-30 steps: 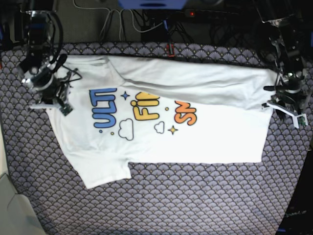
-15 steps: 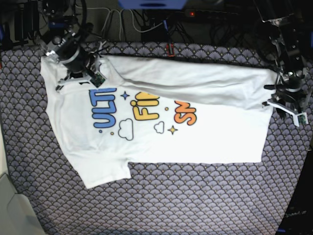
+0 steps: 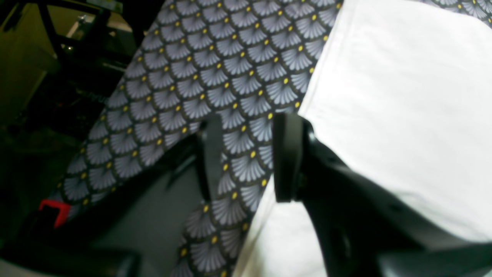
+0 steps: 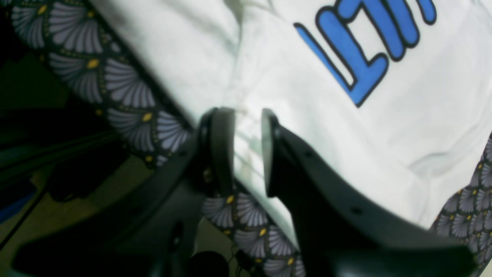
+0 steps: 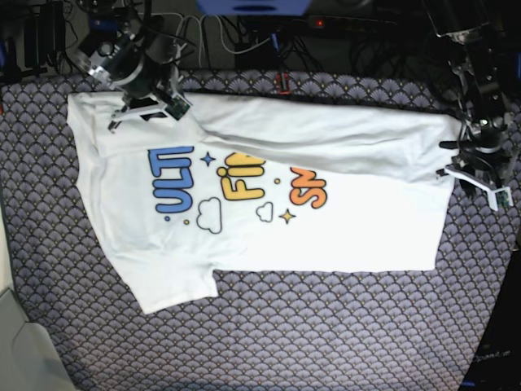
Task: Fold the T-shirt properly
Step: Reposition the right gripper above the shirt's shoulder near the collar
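Lying print-up on the patterned tablecloth (image 5: 326,326), the T-shirt (image 5: 269,204) has its far edge folded over. At three o'clock the left gripper (image 3: 246,161) gapes beside the hem, empty. At eleven o'clock the right gripper (image 4: 246,150), jaws narrowly parted, straddles white fabric.

A table cloth (image 5: 326,326) printed with grey fan scales and small yellow dots covers the work table edge to edge. Along the far edge, dark cables (image 5: 236,32) tangle in shadow beside a small red light (image 5: 318,22); pale flooring (image 5: 20,350) shows at the near-left corner.
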{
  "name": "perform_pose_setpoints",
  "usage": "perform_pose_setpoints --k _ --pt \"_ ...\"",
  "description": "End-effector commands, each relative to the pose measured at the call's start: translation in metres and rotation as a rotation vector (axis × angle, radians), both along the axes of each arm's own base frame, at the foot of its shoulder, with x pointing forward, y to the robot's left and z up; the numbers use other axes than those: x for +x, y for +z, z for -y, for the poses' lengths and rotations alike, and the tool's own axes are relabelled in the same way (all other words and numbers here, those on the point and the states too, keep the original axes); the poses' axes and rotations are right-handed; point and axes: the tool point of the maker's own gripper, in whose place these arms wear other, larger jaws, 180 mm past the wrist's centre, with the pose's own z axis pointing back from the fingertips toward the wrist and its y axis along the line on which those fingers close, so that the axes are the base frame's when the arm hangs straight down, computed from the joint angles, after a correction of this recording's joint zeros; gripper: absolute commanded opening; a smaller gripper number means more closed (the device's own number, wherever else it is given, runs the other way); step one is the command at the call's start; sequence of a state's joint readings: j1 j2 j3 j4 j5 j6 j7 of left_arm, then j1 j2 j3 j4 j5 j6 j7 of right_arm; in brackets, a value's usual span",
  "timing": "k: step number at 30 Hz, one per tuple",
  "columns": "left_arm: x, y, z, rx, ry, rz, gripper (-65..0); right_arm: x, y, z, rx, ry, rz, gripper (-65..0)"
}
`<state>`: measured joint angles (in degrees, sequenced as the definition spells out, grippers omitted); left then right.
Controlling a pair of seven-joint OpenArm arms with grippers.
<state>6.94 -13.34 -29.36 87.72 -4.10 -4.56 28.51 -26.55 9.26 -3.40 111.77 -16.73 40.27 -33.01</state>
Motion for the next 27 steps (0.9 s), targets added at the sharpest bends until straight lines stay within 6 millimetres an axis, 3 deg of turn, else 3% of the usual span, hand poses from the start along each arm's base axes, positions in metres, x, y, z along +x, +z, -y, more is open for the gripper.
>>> perform_pose_setpoints --k 1,7,19,27 --pt "0.008 0.017 -0.005 0.030 -0.006 0.048 -43.2 0.005 0.007 -0.001 0.009 -0.002 0.026 -47.5" --pt "0.008 0.017 -0.005 0.030 -0.006 0.048 -43.2 0.007 0.005 0.007 -0.047 -0.043 -0.011 -40.2" --pt "0.004 0.014 -0.005 0.031 -0.007 0.040 -43.2 0.012 0.007 0.006 -0.045 -0.048 -0.003 -39.8" --pt "0.004 0.014 -0.005 0.030 -0.007 0.040 -43.2 0.009 0.006 -0.006 -0.004 -0.065 -0.013 -39.8"
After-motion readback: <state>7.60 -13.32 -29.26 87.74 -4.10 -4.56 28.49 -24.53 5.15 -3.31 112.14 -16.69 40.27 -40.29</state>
